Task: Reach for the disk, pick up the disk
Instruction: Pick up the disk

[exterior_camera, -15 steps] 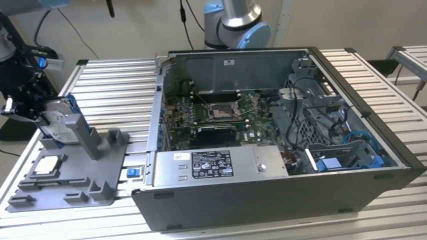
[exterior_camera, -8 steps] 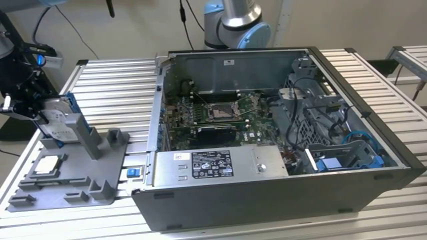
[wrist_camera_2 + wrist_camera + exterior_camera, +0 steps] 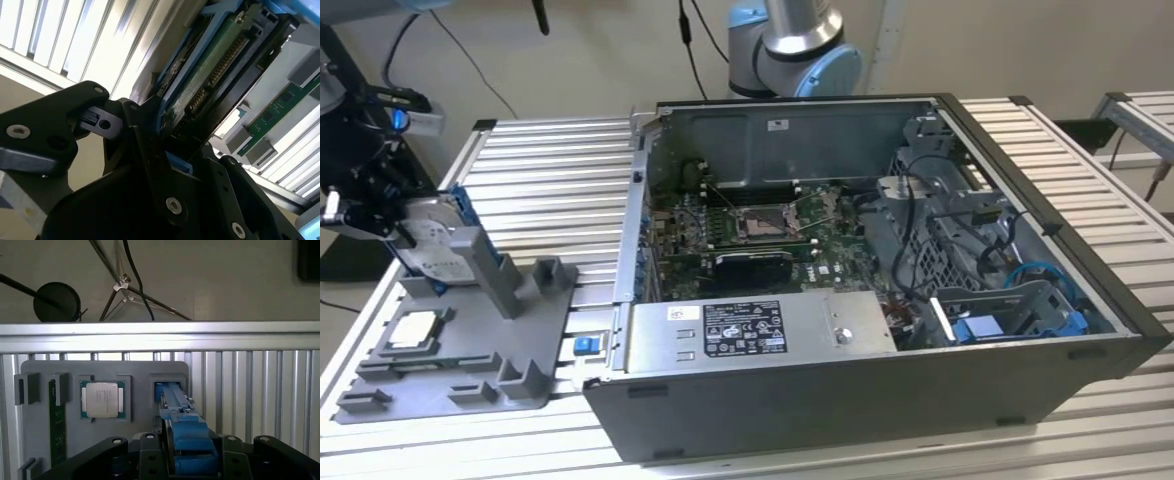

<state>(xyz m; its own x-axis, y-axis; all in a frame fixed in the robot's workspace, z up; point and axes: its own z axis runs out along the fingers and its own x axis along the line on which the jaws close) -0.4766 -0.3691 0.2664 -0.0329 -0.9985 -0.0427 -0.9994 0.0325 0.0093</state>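
On-edge disk (image 3: 173,396) sits inside the pincer (image 3: 192,452), long axis running straight ahead of it; jaws look clamped on it

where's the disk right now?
At the exterior view's left, the disk stands on edge in the grey fixture, beyond the square chip. The open computer case sits to that view's right of it.

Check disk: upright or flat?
Upright: the disk stands on edge in a slot of the grey tray, with the gripper at its top edge.
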